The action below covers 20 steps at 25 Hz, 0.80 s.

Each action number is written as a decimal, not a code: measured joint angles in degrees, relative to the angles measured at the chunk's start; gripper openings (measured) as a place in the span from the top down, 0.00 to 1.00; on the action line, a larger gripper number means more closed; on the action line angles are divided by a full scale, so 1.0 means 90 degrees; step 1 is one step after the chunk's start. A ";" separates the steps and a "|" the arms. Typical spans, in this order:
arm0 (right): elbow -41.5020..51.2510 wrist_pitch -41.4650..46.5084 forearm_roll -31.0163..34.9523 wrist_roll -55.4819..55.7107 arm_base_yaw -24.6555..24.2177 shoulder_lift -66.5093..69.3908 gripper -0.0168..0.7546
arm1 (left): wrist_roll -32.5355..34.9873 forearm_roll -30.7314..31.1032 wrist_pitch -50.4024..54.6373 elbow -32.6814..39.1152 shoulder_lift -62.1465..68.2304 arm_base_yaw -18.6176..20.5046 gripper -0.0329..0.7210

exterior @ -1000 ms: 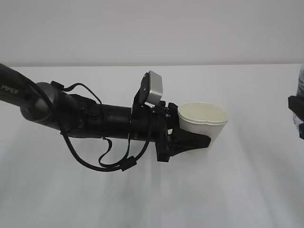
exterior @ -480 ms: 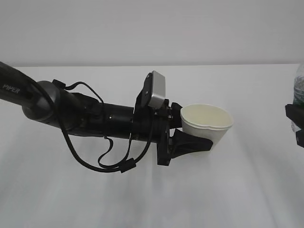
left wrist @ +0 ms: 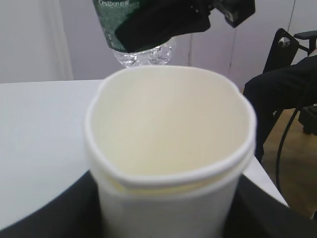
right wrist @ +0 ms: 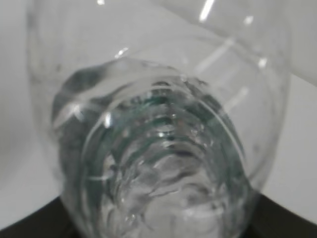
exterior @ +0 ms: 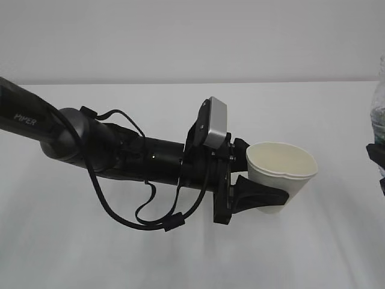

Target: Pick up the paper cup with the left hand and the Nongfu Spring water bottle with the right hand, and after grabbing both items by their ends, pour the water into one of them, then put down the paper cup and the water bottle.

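The black two-fingered left hand (exterior: 255, 195) pinches the cream-white tapered paper cup (exterior: 281, 174) upright above the white table (exterior: 180, 259), mouth open to receive, while at the far right the black right hand (left wrist: 163, 22) clamps the clear ribbed green-labelled C'estbon water bottle (left wrist: 143, 47), ready for pouring.

Exterior view: bottle (exterior: 378, 102) and right hand (exterior: 378, 161) are cut off by the right edge, only slivers showing. Left wrist view crops the bottle's top; right wrist view is a blurred close-up, fingers barely showing.

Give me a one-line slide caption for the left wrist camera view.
Left hand grips the empty paper cup; the water bottle hangs beyond it.
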 joint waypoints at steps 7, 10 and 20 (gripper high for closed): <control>-0.0363 0.0820 -0.1031 0.0000 0.0000 0.0000 0.46 | -0.0188 -0.0123 0.0000 0.0000 -0.0070 0.0000 0.39; -0.0378 0.0820 -0.1086 0.0000 0.0000 0.0000 0.46 | -0.0218 -0.0325 0.0000 -0.0015 -0.0070 0.0000 0.39; -0.0378 0.0753 -0.1723 0.0000 0.0000 0.0000 0.46 | -0.0340 -0.0382 0.0000 -0.0168 -0.0070 -0.0083 0.39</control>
